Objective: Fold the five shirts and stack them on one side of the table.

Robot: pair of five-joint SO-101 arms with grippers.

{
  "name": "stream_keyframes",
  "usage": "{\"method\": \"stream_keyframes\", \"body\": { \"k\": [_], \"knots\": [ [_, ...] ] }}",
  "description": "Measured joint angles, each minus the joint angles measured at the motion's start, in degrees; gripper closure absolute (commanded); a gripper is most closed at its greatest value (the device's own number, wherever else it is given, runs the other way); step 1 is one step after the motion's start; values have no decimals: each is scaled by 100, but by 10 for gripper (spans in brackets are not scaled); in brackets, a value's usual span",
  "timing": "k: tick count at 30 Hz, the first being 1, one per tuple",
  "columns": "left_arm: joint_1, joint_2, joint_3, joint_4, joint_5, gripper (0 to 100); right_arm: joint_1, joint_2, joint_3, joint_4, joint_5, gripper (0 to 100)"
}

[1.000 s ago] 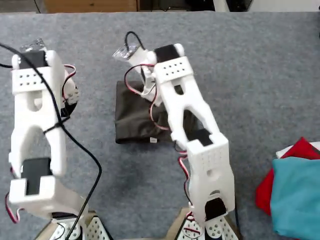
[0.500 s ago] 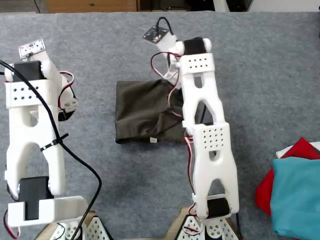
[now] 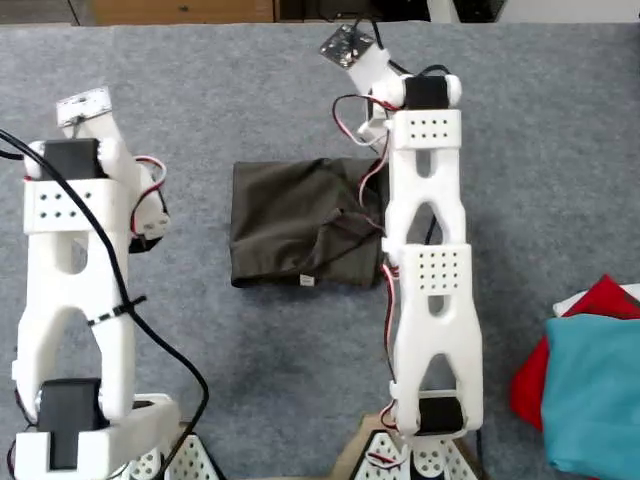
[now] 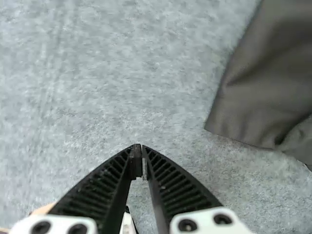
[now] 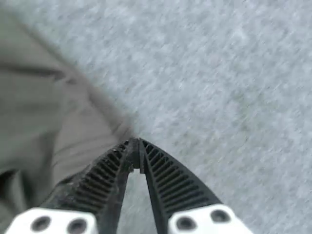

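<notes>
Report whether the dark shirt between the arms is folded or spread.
Folded: the dark shirt lies as a compact rectangle with no sleeves spread out.

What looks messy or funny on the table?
The folded dark shirt is not quite neat: a rumpled crease bunches near its right side, and a small white tag pokes out at its near edge. By the right edge of the table, the red shirt sticks out crookedly from under the teal shirt.

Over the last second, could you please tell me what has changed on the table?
The right arm swung rightward off the dark folded shirt and stretched toward the table's far side; its jaws are shut at the shirt's edge. The left arm shifted slightly. The dark folded shirt, red shirt and teal shirt stayed put.
</notes>
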Motion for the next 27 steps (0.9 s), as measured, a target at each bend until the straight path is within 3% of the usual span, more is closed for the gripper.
{"method": "stream_keyframes", "body": {
  "k": [5,16,27],
  "knots": [
    [378,-44,114,-141,-9,980,-185,-211,255,202,0,991],
    [404,-88,844,-563,-18,980,-1020,-2110,3754,158,0,992],
    [404,-88,879,-580,-18,980,-1169,-1749,4413,-686,0,992]
  ]
}}
